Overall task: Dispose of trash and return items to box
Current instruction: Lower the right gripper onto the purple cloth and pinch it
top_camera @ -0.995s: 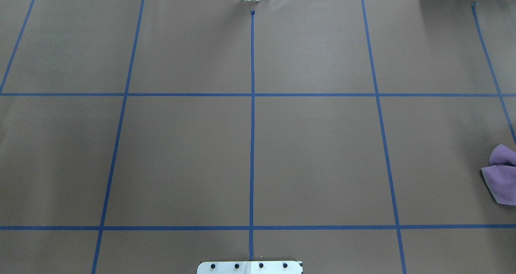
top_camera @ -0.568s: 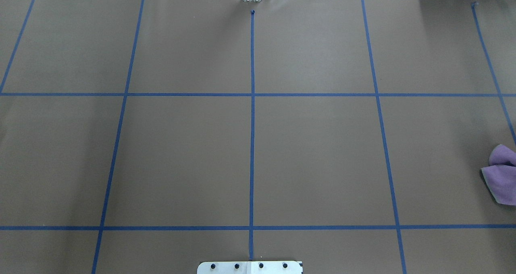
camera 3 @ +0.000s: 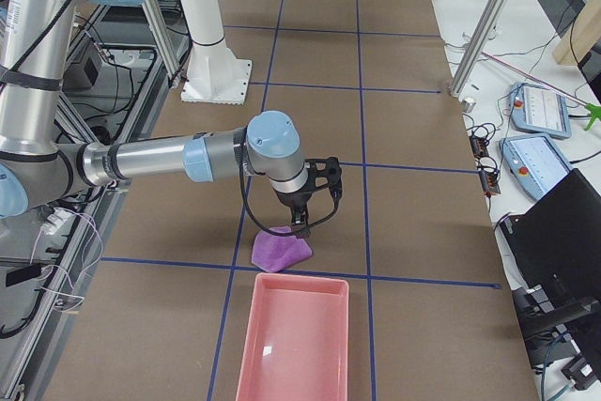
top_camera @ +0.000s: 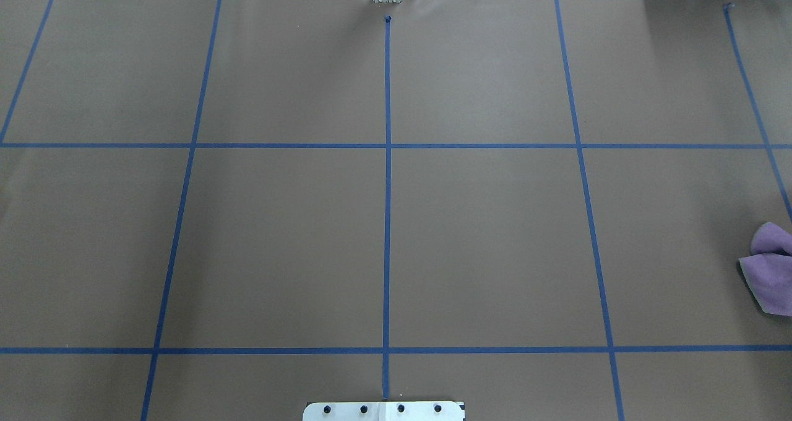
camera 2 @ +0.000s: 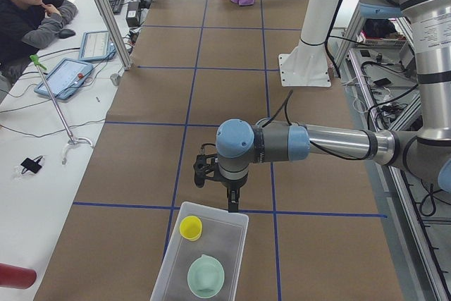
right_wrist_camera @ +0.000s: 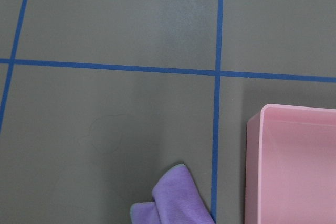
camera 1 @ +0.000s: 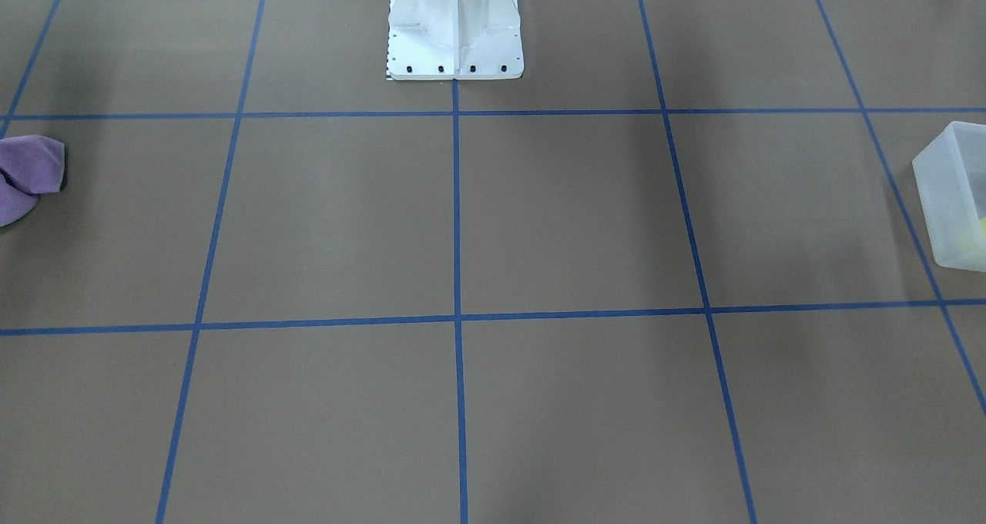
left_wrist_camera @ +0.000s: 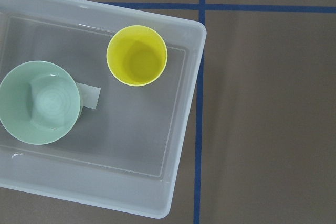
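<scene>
The frosted-white box (left_wrist_camera: 182, 129) stands on the brown table at my left end; it also shows in the exterior left view (camera 2: 169, 262) and the front-facing view (camera 1: 946, 196). The yellow cup (left_wrist_camera: 137, 55) (camera 2: 190, 228) stands upright inside it, and the mint-green bowl (left_wrist_camera: 40, 102) (camera 2: 206, 276) sits beside the cup. My left gripper (camera 2: 232, 204) points down over the box's far rim; I cannot tell whether it is open. My right gripper (camera 3: 299, 223) hangs just above a crumpled purple cloth (camera 3: 280, 249) (right_wrist_camera: 170, 200); I cannot tell its state either.
A pink bin (camera 3: 293, 345) (right_wrist_camera: 294, 166) stands next to the purple cloth at my right end. The cloth also shows at the overhead view's right edge (top_camera: 770, 272). The white robot pedestal (camera 1: 454, 23) stands mid-table. A seated person (camera 2: 32, 12) is beside the table.
</scene>
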{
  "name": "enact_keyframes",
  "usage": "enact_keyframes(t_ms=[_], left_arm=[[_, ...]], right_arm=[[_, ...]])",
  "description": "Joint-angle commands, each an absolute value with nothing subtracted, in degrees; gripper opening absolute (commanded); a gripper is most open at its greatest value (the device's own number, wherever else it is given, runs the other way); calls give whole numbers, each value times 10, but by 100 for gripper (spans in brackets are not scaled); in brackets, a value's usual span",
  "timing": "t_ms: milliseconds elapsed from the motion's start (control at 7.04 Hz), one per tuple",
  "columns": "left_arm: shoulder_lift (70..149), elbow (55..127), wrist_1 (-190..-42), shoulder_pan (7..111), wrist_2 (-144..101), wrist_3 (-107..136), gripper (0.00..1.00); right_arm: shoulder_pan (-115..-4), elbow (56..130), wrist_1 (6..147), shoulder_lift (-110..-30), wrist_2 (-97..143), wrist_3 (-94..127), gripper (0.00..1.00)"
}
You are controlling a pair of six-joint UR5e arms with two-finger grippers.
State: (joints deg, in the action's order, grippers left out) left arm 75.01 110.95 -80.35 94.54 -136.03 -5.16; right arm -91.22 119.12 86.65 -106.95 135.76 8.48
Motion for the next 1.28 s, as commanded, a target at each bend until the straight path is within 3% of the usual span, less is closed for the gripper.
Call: enact_keyframes(t_ms=[0,284,710,1137], left_arm=[[747,1121,-802,945,-1361,-53,99],[747,1135,-802,945,-1361,-53,99],[747,1153,-802,945,-1361,-53,99],[746,1164,-802,945,-1361,-53,99]], right_arm=[[-871,1208,866,-1071,1349,197,99],[-798,1206,783,-1084,1300,340,99],[-724,1041,502,-1105,1245,451,99],[-638,1025,397,-1151,1185,558,98]])
